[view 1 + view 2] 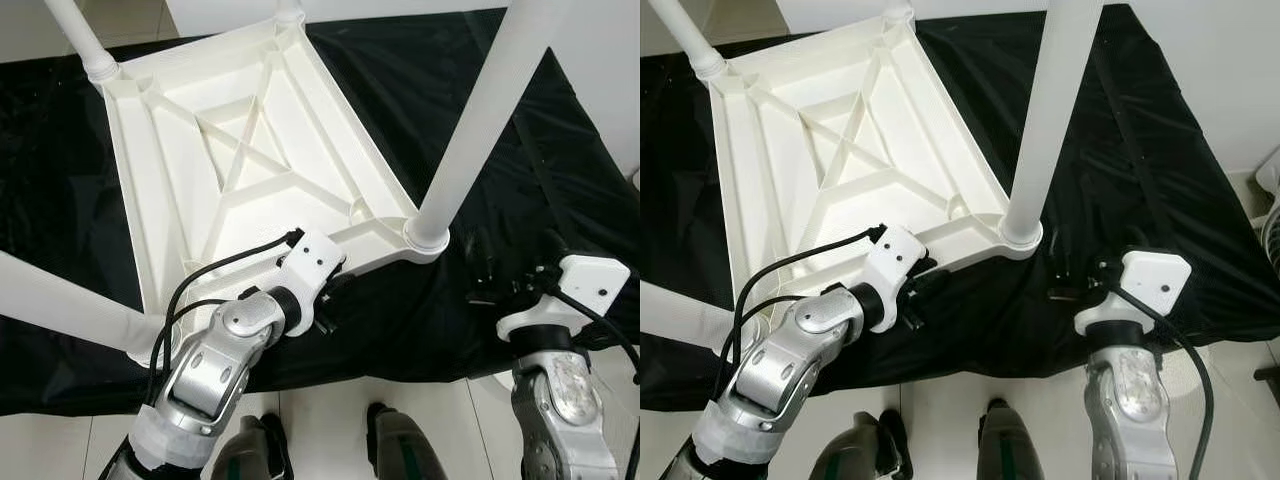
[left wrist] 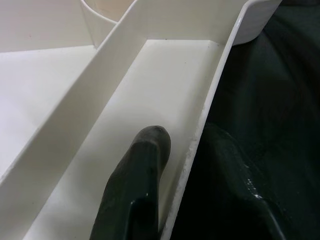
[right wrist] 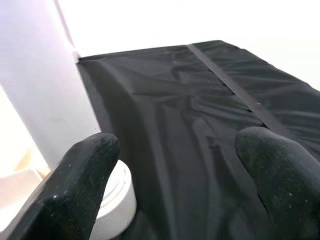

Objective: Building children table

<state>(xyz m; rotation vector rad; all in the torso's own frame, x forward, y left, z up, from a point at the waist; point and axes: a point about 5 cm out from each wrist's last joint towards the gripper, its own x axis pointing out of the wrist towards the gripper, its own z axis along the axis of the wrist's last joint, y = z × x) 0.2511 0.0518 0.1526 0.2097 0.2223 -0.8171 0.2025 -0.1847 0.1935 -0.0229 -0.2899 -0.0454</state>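
Nearest the robot, the left end effector point(image 1: 335, 290) reaches over the near rim of the upturned white table top point(image 1: 250, 150), which lies underside-up on a black cloth point(image 1: 560, 150) covering the counter. In the left wrist view one black finger point(image 2: 137, 185) lies inside the channel behind the rim wall and the other sits outside it against the cloth, so the fingers straddle that thin wall and appear closed on it, though actual contact on the outer side cannot be confirmed. The right end effector point(image 3: 175, 165), above the cloth just beside the table's near right corner, is spread wide and holds nothing. Between its fingers the right wrist view shows bare cloth, with the base collar of the near right leg point(image 1: 490, 120) close against one fingertip point(image 3: 82, 165). That leg stands upright in its corner socket, its long axis rising steeply up and away from the counter; it lies to the left of the right end effector and just ahead, so the right arm is the nearer one to it. The near left leg point(image 1: 60, 305) runs out low from its corner, beside the left arm. Farther off, two more legs point(image 1: 75, 35) stand in the far corners, so all four seem fitted.
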